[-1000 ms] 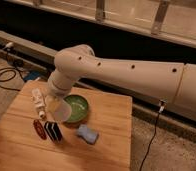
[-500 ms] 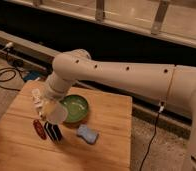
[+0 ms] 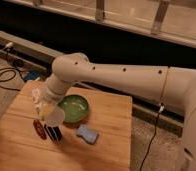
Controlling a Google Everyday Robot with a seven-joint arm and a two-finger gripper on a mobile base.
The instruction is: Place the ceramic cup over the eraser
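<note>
a white robot arm (image 3: 126, 80) reaches in from the right and bends down over the left part of a wooden desk (image 3: 106, 145). its gripper (image 3: 50, 111) is high over the desk, clamped tight on the cup (image 3: 55, 116), a pale tapered cup held tilted, its round mouth or base facing the camera. the cup hangs above the eraser (image 3: 53, 133), a small dark striped block standing on the desk; whether they touch is unclear. a small red object (image 3: 39, 129) lies just left of the eraser. a white tube (image 3: 37, 95) shows beside the gripper, up and to the left. a green bowl (image 3: 73, 108) sits just right of the cup. a blue-grey pad (image 3: 87, 134) lies in front of the bowl. black cables (image 3: 3, 77) coil on the floor to the left.
</note>
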